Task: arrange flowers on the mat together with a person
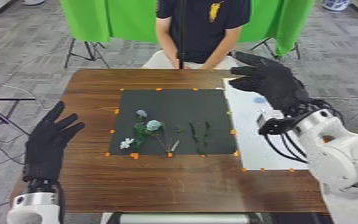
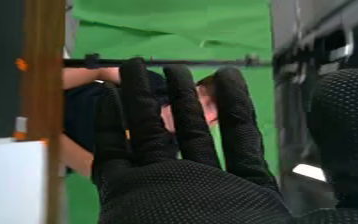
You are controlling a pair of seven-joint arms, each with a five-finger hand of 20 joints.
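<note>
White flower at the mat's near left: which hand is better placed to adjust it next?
Probably the left hand: it is open, just left of the mat, nearer the white flower; the right hand is at the far right.

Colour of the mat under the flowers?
The mat is dark grey, near black; best seen in the head view.

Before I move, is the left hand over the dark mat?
No, the left hand is off to the left of the dark mat, near the left edge of the table.
</note>
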